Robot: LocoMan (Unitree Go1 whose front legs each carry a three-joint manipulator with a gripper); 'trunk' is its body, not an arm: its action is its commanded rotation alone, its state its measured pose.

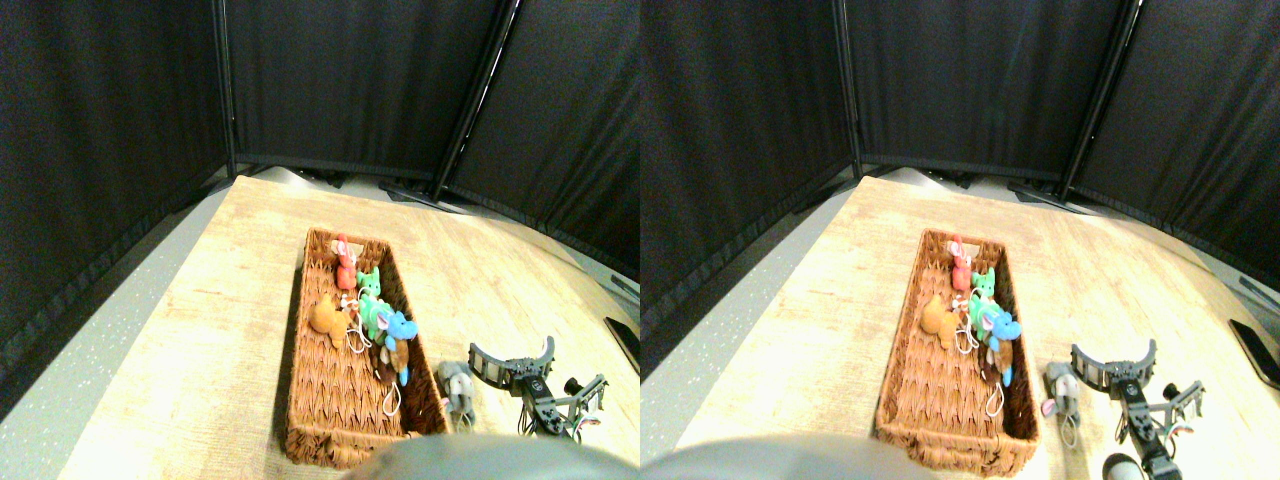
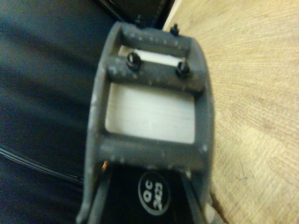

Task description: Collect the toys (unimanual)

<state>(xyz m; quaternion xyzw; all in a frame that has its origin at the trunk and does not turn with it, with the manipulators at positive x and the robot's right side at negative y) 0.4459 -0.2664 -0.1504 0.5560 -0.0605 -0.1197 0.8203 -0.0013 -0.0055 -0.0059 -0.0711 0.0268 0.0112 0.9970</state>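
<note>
on the desk (image 1: 200,330), a wicker basket (image 1: 340,400) already holds orange, red, green, blue and brown toys (image 1: 375,315). just right of it lies the grey toy (image 1: 457,385): likely light, soft, squashable, best pinched mid-body. further right the right gripper (image 1: 512,365) hangs empty, its jaws apart.

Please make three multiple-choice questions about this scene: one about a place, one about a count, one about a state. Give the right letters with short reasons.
1. Where does the grey toy lie?
A. in the wicker basket
B. on the wooden table, between basket and gripper
C. on the speckled floor

2. How many toys are in the basket?
A. two
B. five
C. eight

3. What does the gripper hold?
A. nothing
B. the grey toy
C. the blue toy

Answers: 1 B, it lies on the wood outside the basket's right wall. 2 B, red, green, orange, blue, brown. 3 A, the gripper is apart from every toy.
</note>
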